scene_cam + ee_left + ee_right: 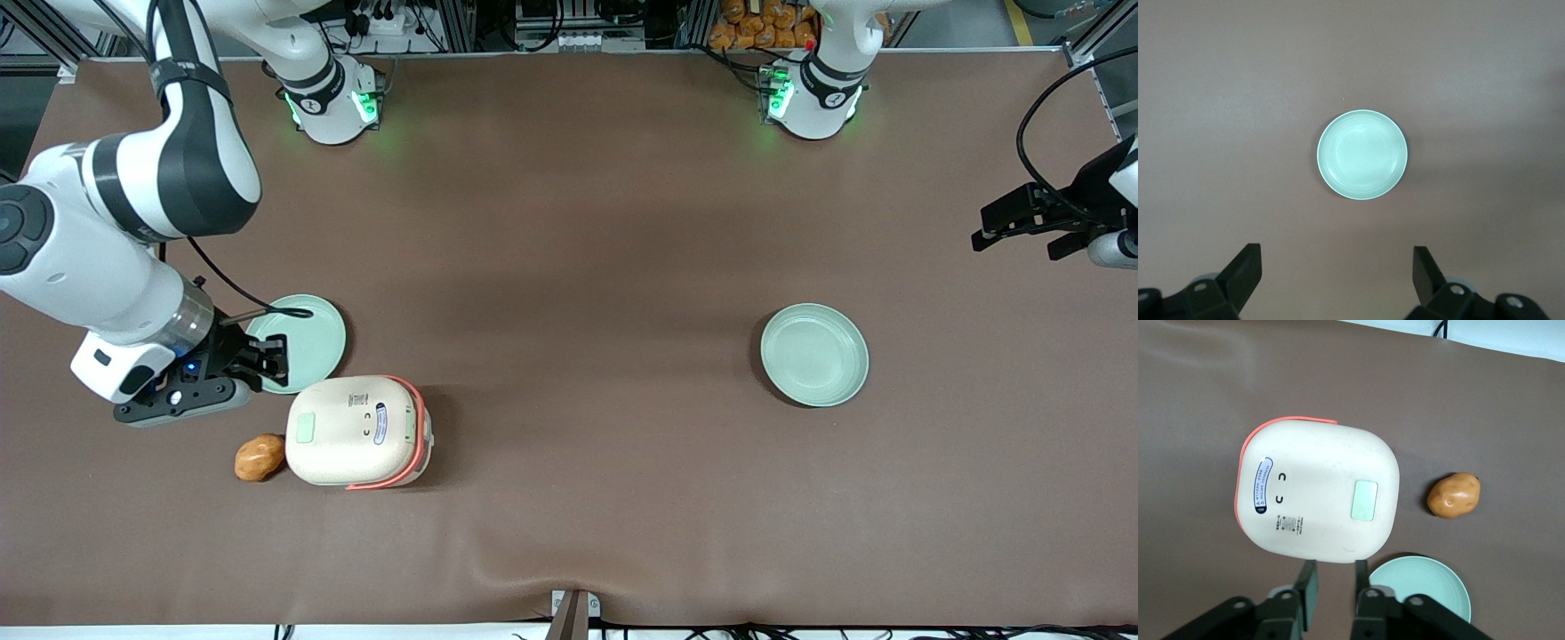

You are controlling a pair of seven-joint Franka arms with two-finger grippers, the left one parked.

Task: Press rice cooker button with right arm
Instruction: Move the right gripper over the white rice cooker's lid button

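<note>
The rice cooker is cream-white with a coral-orange handle band and stands on the brown table, lid closed. On its lid, at the edge toward the working arm's end, is a pale green rectangular button. The wrist view shows the cooker and its button from above. The right arm's gripper hovers a little farther from the front camera than the cooker, over the edge of a pale green plate. Its fingers stand a small gap apart with nothing between them, and the gripper is just off the cooker's rim.
A brown potato lies beside the cooker, toward the working arm's end, also visible from the wrist. The plate sits beside the fingers. Another pale green plate lies toward the parked arm's end.
</note>
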